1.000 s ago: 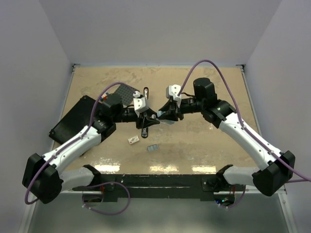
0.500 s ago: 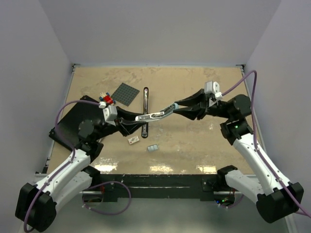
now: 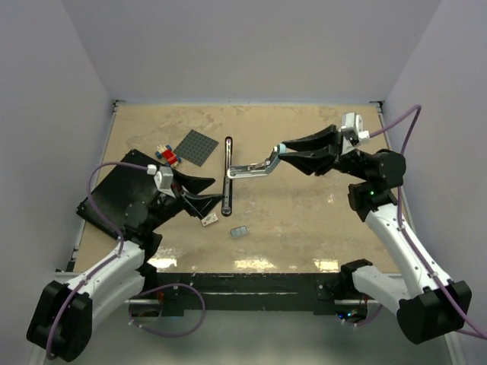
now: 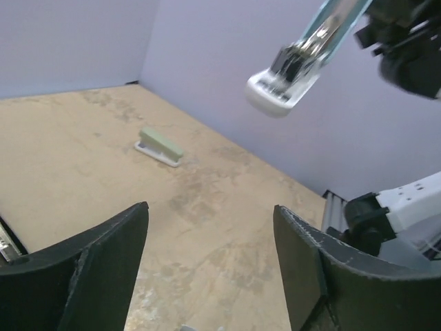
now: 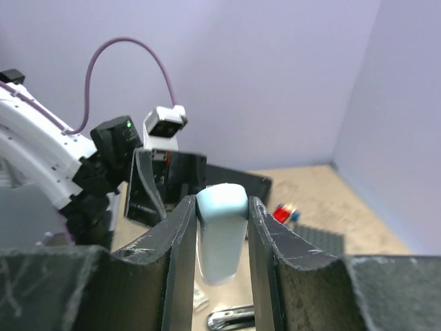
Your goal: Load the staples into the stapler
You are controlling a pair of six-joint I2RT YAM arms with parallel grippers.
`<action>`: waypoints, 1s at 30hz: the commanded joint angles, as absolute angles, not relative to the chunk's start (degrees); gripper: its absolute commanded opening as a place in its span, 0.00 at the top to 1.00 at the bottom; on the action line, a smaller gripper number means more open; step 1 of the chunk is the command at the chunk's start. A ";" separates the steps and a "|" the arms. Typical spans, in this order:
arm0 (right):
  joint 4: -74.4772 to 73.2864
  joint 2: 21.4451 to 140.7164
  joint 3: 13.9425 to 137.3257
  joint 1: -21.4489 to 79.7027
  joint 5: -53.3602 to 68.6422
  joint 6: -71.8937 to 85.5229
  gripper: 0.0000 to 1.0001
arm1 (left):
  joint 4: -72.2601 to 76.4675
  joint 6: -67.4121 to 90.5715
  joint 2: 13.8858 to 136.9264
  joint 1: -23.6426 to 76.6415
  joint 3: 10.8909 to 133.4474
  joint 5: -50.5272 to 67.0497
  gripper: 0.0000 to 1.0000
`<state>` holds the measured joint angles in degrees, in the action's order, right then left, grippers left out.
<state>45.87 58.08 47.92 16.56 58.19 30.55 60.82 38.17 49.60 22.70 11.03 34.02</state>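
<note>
- Right wrist view: only the pale blue end of the stapler [image 5: 222, 234] shows between the right fingers [image 5: 180, 276]. The metal tip below them is the end of the long dark bar on the table.
- Left wrist view: the left fingers [image 4: 89, 269] run off the lower edge, and the stapler's rear leaves the top edge above them.
- From above, the staples [image 3: 240, 231] near the left fingers are too small to show ribbing.
- Red and blue bits [image 5: 284, 210] beyond the right fingers are blurred.
</note>
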 commanded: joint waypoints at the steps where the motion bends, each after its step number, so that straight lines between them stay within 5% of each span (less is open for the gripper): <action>1: 37.14 54.76 55.89 16.26 58.35 18.23 1.00 | 45.21 25.07 45.71 22.15 16.86 31.55 0.18; 10: 15.31 57.30 60.65 16.26 61.17 1.33 1.00 | 21.63 3.01 47.19 23.02 34.35 33.13 0.01; 25: 12.31 59.94 59.24 16.35 64.60 -1.93 1.00 | 3.08 -21.71 67.40 40.78 58.27 33.05 0.01; 30: 11.69 59.85 59.06 16.44 64.78 -2.37 1.00 | 2.02 -23.20 71.63 42.54 61.61 33.40 0.09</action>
